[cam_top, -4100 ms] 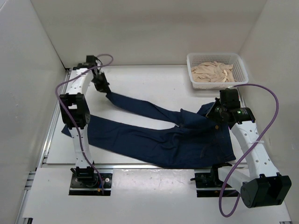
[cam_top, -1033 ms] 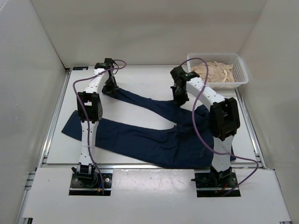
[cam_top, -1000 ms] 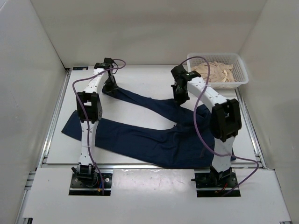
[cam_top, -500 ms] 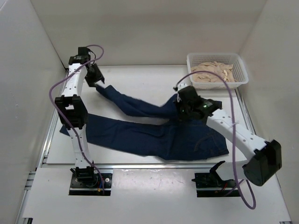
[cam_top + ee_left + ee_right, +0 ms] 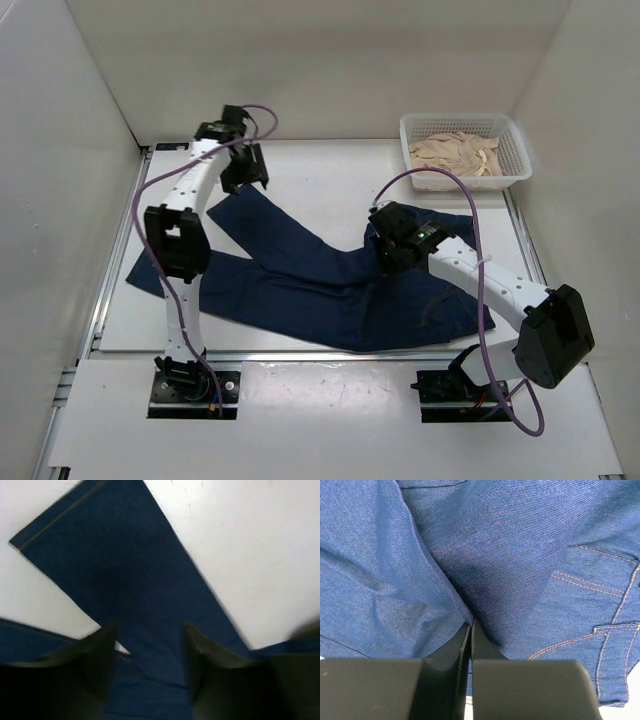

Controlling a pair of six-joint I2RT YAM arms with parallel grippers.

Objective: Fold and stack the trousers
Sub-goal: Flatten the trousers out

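Note:
The trousers (image 5: pixel 300 285) are dark navy denim, spread flat across the middle of the table with the legs pointing left. One leg runs up to the far left, and its hem lies just below my left gripper (image 5: pixel 243 172). In the left wrist view that gripper (image 5: pixel 150 642) is open above the leg (image 5: pixel 125 570), with nothing held between its fingers. My right gripper (image 5: pixel 390 252) rests at the crotch area. In the right wrist view it (image 5: pixel 471 626) is shut, pinching a raised fold of the denim (image 5: pixel 520 545) near the stitched pocket.
A white basket (image 5: pixel 460 119) holding beige cloth (image 5: pixel 455 155) stands at the far right corner. White walls close in the table on the left, back and right. Purple cables loop off both arms.
My left gripper has opened and let go of the leg end, which now lies flat on the table. My right gripper has stayed shut on the denim and shifted slightly nearer.

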